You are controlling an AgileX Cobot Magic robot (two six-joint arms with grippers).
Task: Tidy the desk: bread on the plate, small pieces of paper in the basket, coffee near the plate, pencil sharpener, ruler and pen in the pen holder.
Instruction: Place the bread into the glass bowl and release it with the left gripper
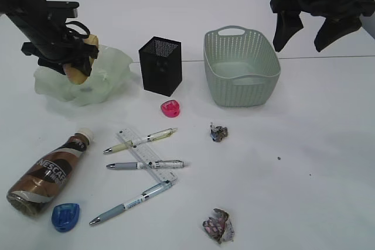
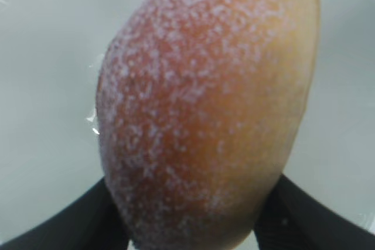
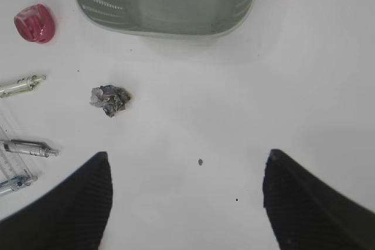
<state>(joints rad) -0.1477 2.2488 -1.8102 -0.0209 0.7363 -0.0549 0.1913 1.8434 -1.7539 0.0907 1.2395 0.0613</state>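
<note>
Two dark ribbed fingers of left gripper (image 2: 193, 226) flanking sugar-speckled oval bread (image 2: 205, 109) over ruffled translucent plate (image 1: 111, 65); clamp uncertain. Right gripper (image 3: 187, 203) spread wide above smooth white desk (image 3: 316, 86).

pale green basket (image 1: 241, 68), sugar-speckled orange bread (image 2: 205, 109)

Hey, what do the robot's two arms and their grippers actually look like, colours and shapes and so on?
Both arms are matte black. The left gripper sits on a chunky black wrist with looped black cables. The right gripper has two broad, tapering black fingers whose inner faces are finely ribbed. No markings or labels are visible.
</note>
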